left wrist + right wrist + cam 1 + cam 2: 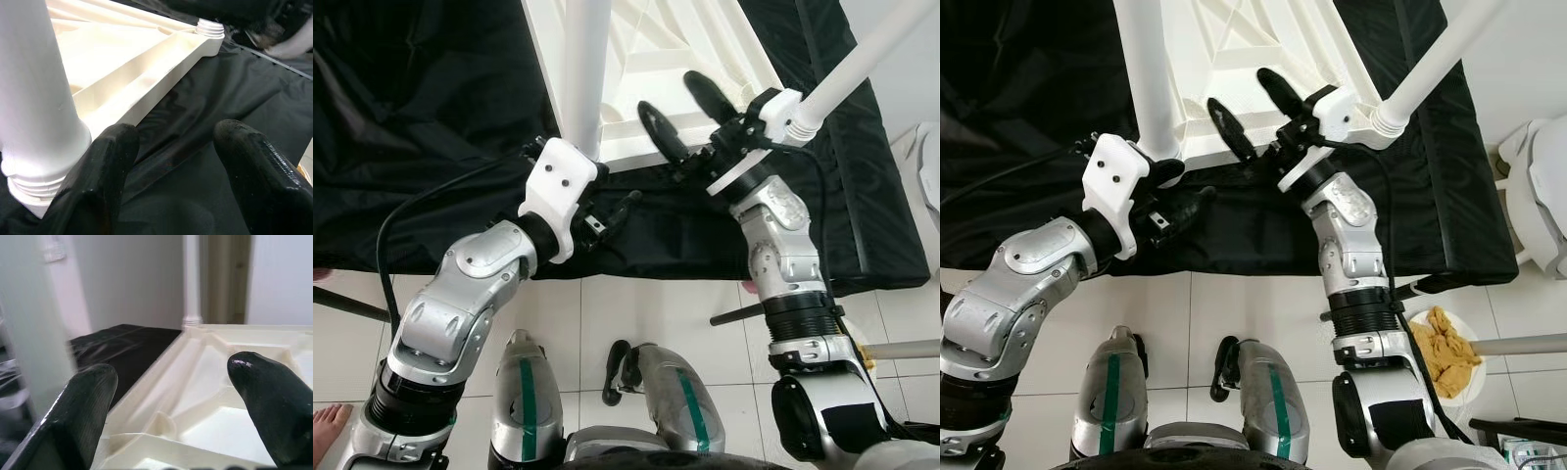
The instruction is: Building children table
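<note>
1. Tabletop [646, 59]: white plastic, upside down, ribbed underside up, lying on black sheet [431, 127] spread over raised table on white tiled floor [636, 313].
2. Room: white wall [132, 279] behind, seen from right wrist view; floor tiles pale with thin grout lines.
3. Near leg [585, 59]: white tube, upright, seated in threaded socket at tabletop's near left corner.
4. Right leg [1430, 64]: white tube, tilted up and to the right, base at tabletop's near right corner.
5. Far leg [191, 281]: upright at a far corner, seen in right wrist view.
6. Further socket [210, 28]: threaded, at another corner in left wrist view; anything standing in it hidden by right gripper.
7. Left gripper [176, 161]: low over black sheet, just beside near leg's base; fingers [110, 171] spread apart, one pad touching or almost touching the socket, nothing held.
8. Right gripper [690, 113]: over tabletop's near edge, between near leg and right leg; fingers [661, 127] spread wide, holding nothing, pointing over ribbed underside.
9. Count: one tabletop, three legs in view, two grippers.
10. Other items: bowl [1445, 352] with yellowish contents on floor at the right; white object [1542, 196] at right edge; black cable [421, 211] running from left arm; bare foot [328, 431] of a person at lower left corner.
</note>
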### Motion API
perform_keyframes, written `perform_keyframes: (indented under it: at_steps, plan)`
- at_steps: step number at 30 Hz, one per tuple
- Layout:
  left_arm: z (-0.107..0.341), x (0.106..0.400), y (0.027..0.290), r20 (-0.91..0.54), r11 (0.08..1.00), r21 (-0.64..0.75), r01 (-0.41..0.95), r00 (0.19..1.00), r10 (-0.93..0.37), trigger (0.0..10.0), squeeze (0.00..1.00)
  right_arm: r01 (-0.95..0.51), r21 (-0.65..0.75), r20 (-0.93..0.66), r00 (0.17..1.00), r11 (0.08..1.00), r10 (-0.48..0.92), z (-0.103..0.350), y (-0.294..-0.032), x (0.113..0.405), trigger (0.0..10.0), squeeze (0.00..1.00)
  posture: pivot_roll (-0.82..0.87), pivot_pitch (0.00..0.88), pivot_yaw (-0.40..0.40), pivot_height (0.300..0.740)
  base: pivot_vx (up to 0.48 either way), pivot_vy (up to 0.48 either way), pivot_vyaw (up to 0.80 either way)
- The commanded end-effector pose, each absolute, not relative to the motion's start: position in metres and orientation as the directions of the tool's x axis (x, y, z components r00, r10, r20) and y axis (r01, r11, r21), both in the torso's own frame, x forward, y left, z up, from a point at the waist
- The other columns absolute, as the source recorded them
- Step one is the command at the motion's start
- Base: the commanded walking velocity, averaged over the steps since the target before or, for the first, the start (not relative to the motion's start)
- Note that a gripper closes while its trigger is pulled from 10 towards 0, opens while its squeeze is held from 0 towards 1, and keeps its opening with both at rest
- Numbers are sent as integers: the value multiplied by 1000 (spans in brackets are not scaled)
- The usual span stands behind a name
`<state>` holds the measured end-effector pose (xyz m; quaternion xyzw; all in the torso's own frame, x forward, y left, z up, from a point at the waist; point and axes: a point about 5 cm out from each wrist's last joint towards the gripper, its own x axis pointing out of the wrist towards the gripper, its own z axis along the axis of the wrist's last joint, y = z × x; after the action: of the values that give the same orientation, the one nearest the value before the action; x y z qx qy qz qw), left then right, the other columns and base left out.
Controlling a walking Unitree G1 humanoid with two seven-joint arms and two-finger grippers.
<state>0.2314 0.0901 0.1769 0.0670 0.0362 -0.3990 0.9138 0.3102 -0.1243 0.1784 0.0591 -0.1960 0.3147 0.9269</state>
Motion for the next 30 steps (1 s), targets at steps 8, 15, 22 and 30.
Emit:
perform_keyframes:
  at_steps: [8, 15, 22, 30]
  plan:
    - [181, 237, 74, -96, 629, 108, 770, 638, -764, 10000, 0, -514, 16, 376, 798, 858, 471, 172, -138, 316, 10000, 0, 149, 88, -142, 740, 0, 0, 0]
    - [184, 247, 66, -68, 648, 113, 753, 657, -751, 10000, 0, -469, 28, 380, 821, 883, 425, 173, -144, 316, 10000, 0, 134, 88, -136, 740, 0, 0, 0]
    - [188, 261, 56, -38, 700, 101, 707, 706, -707, 10000, 0, -433, 44, 389, 838, 901, 383, 173, -147, 314, 10000, 0, 125, 90, -133, 740, 0, 0, 0]
    - [186, 273, 51, -47, 763, 90, 640, 768, -638, 10000, 0, -439, 56, 395, 834, 897, 384, 173, -140, 310, 10000, 0, 124, 85, -126, 740, 0, 0, 0]
